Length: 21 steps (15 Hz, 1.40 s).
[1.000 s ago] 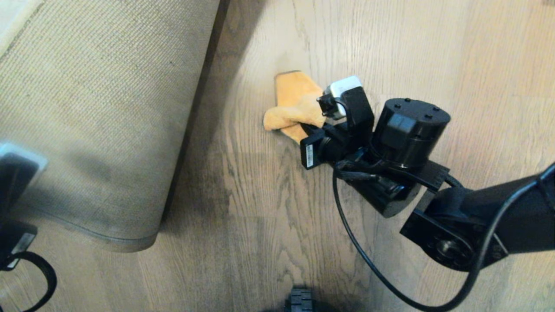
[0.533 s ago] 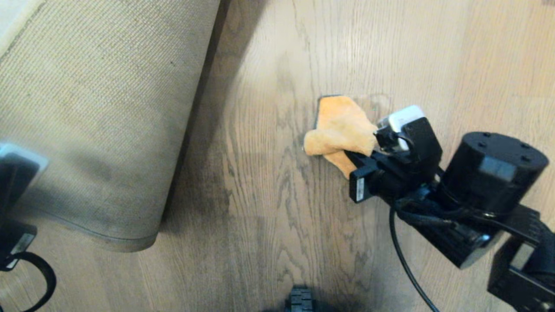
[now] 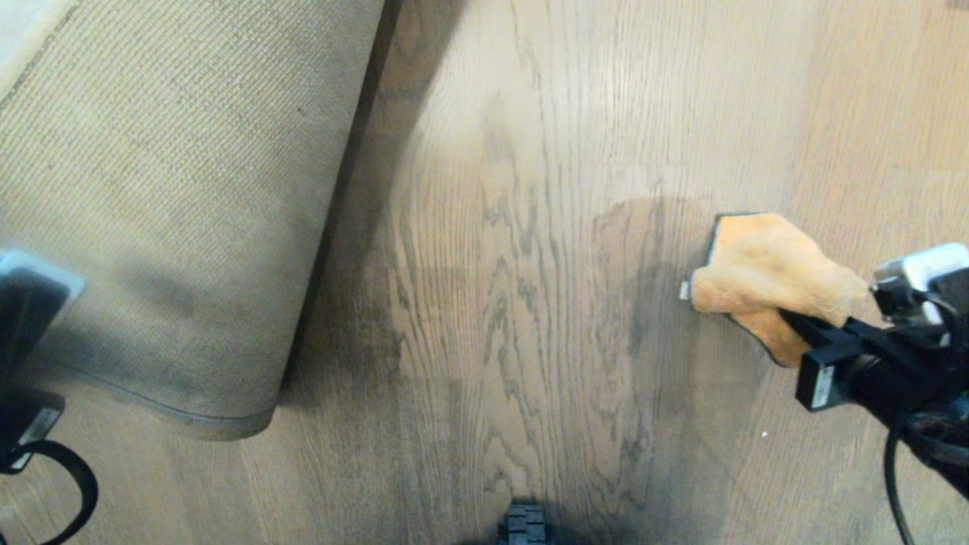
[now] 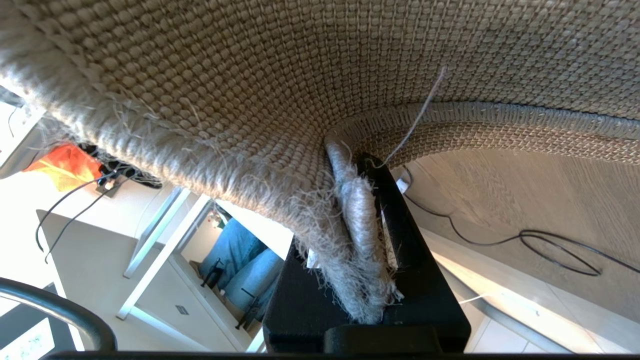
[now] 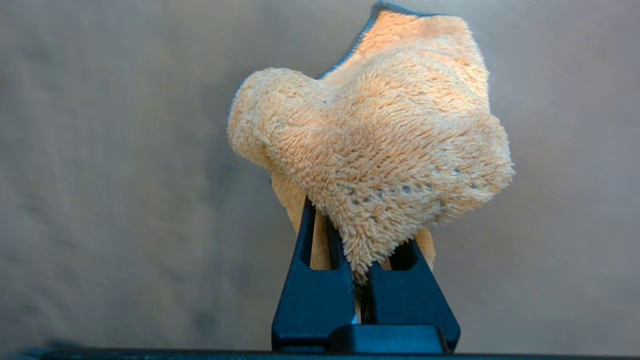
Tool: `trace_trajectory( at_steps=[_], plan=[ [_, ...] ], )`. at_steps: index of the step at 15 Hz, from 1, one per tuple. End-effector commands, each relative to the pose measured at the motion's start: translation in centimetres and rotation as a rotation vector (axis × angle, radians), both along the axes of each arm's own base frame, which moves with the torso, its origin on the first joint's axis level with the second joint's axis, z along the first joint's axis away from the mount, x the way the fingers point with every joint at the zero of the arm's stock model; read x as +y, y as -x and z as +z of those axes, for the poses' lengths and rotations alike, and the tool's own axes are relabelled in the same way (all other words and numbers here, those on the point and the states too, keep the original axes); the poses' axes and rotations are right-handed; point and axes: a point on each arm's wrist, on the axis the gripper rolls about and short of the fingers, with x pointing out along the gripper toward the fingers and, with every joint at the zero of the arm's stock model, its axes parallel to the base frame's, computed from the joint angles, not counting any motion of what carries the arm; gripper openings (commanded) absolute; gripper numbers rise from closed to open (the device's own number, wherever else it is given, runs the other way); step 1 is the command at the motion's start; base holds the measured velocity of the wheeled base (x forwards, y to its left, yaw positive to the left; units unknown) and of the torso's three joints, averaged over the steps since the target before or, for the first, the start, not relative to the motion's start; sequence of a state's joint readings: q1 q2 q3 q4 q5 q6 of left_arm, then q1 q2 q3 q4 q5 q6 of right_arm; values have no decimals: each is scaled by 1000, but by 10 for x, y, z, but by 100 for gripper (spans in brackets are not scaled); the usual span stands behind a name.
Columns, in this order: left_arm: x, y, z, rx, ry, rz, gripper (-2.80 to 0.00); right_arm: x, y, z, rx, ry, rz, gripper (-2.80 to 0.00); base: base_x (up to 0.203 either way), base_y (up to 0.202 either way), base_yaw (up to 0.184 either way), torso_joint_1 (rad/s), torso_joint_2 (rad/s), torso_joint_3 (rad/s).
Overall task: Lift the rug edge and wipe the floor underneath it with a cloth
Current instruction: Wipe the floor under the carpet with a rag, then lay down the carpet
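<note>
The fluffy orange-yellow microfibre cloth (image 3: 764, 284) hangs bunched above the brown wood-grain plank floor (image 3: 530, 303), well right of the lifted grey-beige rug edge (image 4: 357, 225). The right end effector (image 5: 361, 280) reaches in low from the right, clamped on it. The left end effector (image 4: 367, 240) pinches the frayed border, tan backing showing.

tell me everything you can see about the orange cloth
The cloth is a small orange-yellow fluffy rag, microfibre by its look, with a thin dark stitched border. It is bunched and folded, pinched at one end by the right gripper, whose jaws are shut on it. It is held above the floor at the head view's right, well apart from the raised rug.
</note>
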<state>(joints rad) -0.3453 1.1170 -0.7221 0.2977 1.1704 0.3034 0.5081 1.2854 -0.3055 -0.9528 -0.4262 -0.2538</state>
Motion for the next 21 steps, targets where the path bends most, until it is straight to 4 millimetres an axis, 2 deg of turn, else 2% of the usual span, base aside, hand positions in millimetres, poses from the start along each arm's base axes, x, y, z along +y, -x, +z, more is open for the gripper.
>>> trace_trajectory(
  at_steps=[1, 5, 7, 10, 12, 14, 17, 21],
  plan=[
    [0, -1, -1, 8, -8, 3, -280, -25, 24, 4, -22, -9, -77, -280, 0, 0, 0, 0, 0, 0],
    [-1, -2, -1, 11, -9, 3, -280, -56, 68, -9, 29, 14, -176, -280, 0, 0, 0, 0, 0, 0],
    [-1, -2, -1, 11, -9, 2, -280, -69, 97, -19, 67, 28, -220, -280, 0, 0, 0, 0, 0, 0],
    [-1, -2, -3, 15, -3, -8, -280, -83, 143, -44, 135, 52, -276, -280, 0, 0, 0, 0, 0, 0],
    [-1, -1, -3, 16, -3, -9, -280, -88, 164, -61, 186, 70, -312, -280, 0, 0, 0, 0, 0, 0],
    [-1, -2, -3, 18, -4, -9, -280, -89, 170, -72, 290, 103, -354, -280, 0, 0, 0, 0, 0, 0],
    [-1, -1, -4, 19, -4, -7, -280, -88, 172, -78, 361, 110, -417, -280, 0, 0, 0, 0, 0, 0],
    [-1, -2, -4, 21, -4, -8, -280, -86, 171, -80, 416, 91, -484, -280, 0, 0, 0, 0, 0, 0]
  ],
)
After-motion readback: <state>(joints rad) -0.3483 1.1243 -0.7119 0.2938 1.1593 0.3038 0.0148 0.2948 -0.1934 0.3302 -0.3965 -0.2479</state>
